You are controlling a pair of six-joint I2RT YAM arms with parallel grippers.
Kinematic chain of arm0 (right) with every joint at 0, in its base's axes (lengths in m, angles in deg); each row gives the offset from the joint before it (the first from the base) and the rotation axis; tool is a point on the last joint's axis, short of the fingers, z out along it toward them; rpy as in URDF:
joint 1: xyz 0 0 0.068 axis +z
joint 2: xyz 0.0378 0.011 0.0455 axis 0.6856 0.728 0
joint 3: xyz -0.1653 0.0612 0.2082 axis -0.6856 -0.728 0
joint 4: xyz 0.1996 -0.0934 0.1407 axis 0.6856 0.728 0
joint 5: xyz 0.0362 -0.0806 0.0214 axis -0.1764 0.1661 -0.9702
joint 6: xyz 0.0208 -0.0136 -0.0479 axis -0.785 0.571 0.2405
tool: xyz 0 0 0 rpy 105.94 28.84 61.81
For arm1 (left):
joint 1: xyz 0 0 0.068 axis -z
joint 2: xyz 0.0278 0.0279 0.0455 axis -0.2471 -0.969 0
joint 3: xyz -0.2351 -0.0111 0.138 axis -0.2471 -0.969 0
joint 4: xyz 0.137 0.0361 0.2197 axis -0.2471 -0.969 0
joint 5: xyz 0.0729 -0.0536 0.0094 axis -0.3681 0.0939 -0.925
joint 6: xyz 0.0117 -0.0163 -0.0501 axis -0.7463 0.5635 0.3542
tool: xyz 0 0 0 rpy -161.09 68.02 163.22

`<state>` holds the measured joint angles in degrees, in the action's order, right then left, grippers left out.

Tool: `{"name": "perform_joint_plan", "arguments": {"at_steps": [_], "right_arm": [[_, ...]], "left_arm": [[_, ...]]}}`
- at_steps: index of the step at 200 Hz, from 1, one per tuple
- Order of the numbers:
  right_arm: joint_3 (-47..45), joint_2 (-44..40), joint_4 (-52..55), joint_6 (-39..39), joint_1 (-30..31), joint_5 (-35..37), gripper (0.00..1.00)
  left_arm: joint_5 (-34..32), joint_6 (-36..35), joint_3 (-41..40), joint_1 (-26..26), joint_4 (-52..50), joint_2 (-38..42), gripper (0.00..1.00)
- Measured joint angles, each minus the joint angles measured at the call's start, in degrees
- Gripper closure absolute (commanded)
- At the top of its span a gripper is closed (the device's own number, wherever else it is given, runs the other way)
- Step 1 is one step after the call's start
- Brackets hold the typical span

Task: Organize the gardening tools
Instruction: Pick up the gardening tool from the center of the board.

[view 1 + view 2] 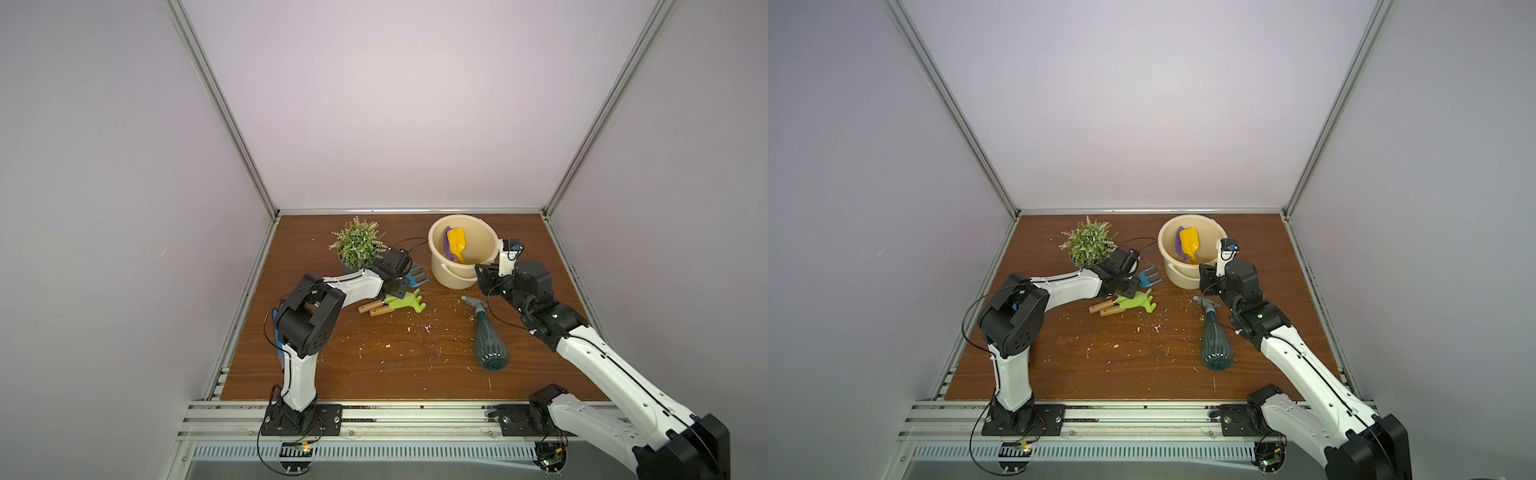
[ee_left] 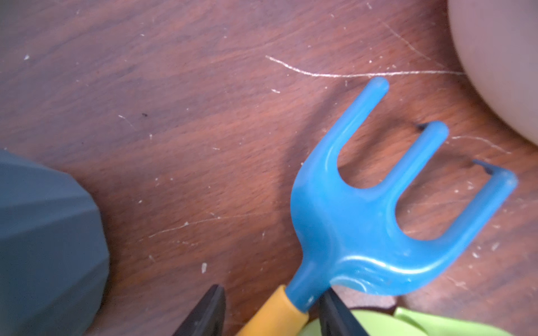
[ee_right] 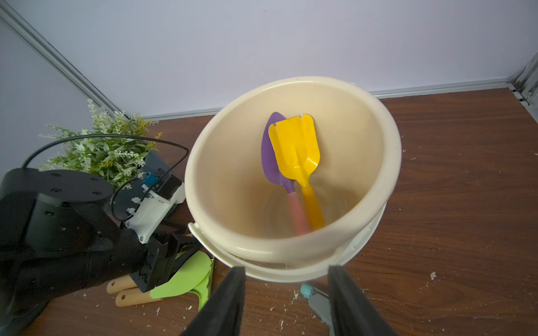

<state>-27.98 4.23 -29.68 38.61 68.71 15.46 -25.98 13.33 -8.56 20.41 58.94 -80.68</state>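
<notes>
Blue plastic fork (image 2: 334, 227): its yellow handle (image 2: 273, 312) is lying off-centre between your part-open left jaws; closing risks twisting it. Right jaws are gaping, empty.

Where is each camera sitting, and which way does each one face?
Top views: high at the front, looking down at the table; left arm and right arm show.
Left wrist: above the left claw, looking down at the blue fork; only claw tips show.
Right wrist: behind the right claw, facing into the bucket; its tips and the left arm show.
Shared: both wrist views catch the lime tools.
</notes>
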Motion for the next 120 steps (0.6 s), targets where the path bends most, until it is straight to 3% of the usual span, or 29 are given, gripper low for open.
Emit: {"name": "perform_joint_plan", "arguments": {"at_steps": [49,94,120], "right_arm": [[0.0,0.0,0.0,-0.2,0.0,0.0,0.48],[0.0,0.0,0.0,-0.4,0.0,0.2,0.48],[-0.1,0.0,-0.2,-0.6,0.0,0.2,0.48]], "left_arm": [[0.9,-0.8,0.8,0.0,-0.2,-0.5,0.60],[1.1,-1.8,1.1,0.0,-0.6,-0.6,0.83],[1.4,-1.7,1.8,0.0,-1.9,-0.5,0.88]]}}
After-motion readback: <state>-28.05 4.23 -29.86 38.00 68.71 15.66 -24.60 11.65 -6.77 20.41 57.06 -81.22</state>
